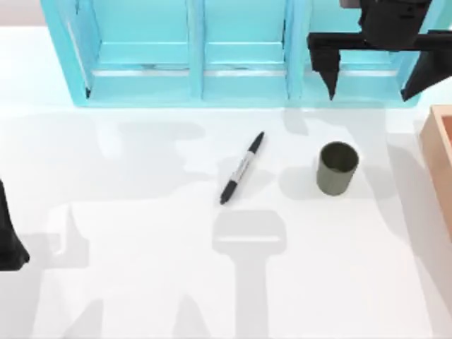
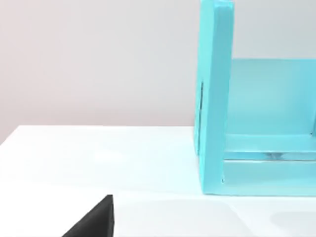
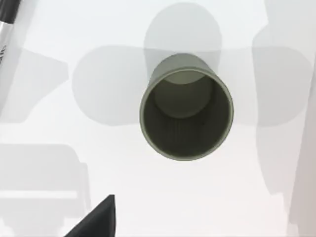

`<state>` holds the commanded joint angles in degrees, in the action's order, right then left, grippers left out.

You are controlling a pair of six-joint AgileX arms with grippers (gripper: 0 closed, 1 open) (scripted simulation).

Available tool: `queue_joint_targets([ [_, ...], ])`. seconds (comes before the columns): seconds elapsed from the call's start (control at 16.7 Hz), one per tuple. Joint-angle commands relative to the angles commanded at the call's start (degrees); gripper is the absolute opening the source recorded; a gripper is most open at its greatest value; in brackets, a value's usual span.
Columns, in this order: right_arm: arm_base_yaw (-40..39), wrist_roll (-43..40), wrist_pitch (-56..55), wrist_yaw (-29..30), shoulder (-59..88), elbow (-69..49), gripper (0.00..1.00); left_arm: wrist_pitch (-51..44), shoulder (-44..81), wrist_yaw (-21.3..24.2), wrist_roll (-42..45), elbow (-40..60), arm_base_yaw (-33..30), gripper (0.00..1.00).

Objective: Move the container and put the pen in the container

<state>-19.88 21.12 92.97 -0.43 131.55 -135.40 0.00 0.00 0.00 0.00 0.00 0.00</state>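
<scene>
Olive-grey container (image 1: 337,167) stands upright and empty right of the pen (image 1: 242,168), which lies flat mid-table, so nothing is done yet; my right gripper (image 1: 367,79) hangs spread wide above it, left gripper (image 1: 10,244) parked, fingers unreadable

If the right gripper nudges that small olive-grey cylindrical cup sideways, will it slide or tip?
The olive-grey cylindrical cup stands upright and empty on the smooth white table, so it probably slides under a low push. Pushed near its rim, it might tip. Its plain smooth walls may slip in the open right gripper above it.
</scene>
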Motion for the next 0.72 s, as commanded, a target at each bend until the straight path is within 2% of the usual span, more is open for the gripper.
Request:
queue_joint_targets([
  [0.3,0.3,-0.2,10.6,0.1,1.0,-11.7,1.0,0.0,0.0,0.0,0.0,0.0,0.0,1.0],
  [0.72,-0.4,0.6,10.1,0.0,0.9,-11.3,1.0,0.0,0.0,0.0,0.0,0.0,0.0,1.0],
])
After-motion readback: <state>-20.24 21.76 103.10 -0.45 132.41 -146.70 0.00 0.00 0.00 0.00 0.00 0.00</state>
